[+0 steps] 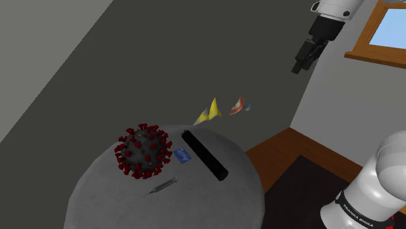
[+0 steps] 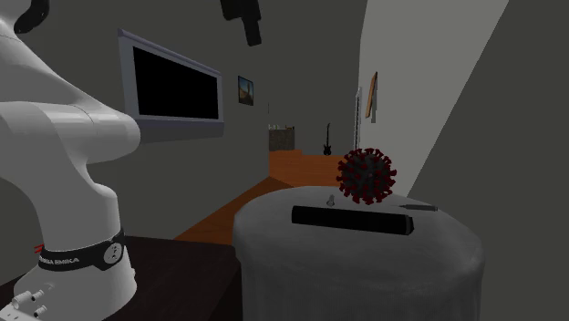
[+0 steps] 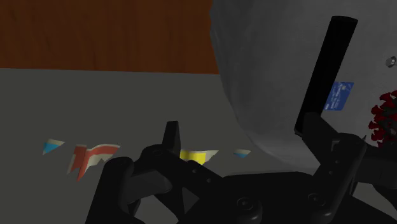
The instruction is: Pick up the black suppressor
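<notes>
We are reading the brand lettering "FRANKA EMIKA" in white print on the dark band around the lowest white link of the arm [image 1: 362, 207] in the shoulder view. In the second exterior view we are reading the same lettering on the dark band [image 2: 77, 256] around that link. We are finding the white print on the blue card [image 3: 339, 96] illegible.

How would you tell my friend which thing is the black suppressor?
Find the round grey table. Beside the spiky red-and-grey ball and a small blue card lies the suppressor. It is the only long, plain black stick there, far thicker than the thin grey syringe.
</notes>
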{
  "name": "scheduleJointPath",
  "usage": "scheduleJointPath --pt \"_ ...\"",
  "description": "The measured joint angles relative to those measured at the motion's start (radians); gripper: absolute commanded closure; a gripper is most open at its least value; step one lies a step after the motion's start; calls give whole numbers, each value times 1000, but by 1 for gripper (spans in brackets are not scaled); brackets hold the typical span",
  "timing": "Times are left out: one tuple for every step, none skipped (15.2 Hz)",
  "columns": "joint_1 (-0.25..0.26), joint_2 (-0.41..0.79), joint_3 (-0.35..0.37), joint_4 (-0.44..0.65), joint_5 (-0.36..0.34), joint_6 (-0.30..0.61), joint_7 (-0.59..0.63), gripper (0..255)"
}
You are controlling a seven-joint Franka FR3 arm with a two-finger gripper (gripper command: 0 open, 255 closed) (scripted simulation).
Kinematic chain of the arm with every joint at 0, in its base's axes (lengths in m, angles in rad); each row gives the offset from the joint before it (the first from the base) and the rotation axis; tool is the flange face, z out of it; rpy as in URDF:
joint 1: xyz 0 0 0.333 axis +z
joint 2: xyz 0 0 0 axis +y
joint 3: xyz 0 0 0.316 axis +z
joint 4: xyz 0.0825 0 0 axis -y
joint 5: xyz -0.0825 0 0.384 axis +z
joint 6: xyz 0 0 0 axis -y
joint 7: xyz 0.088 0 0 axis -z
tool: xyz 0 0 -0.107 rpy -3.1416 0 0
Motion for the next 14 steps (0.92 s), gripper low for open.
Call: scheduleJointPath --pt "0 0 0 0 0 0 0 0" --pt "2 6 5 -10 3 13 5 0" --pt "6 23 13 -12 8 29 14 0" --pt "10 34 25 -29 14 53 25 0" --pt "15 40 38 -52 22 78 39 0" --pt "19 54 47 -68 27 103 47 0" --pt "23 79 56 -77 31 133 55 0" --pt "27 97 65 -88 36 158 64 0" --pt "33 107 80 -106 44 182 79 0" --pt "38 132 91 -100 50 198 90 0" --pt "44 155 108 -109 57 224 107 0" --pt "49 180 119 -116 62 253 117 0" --pt "51 203 126 -120 65 276 124 0" --pt "56 229 138 -127 70 304 135 0"
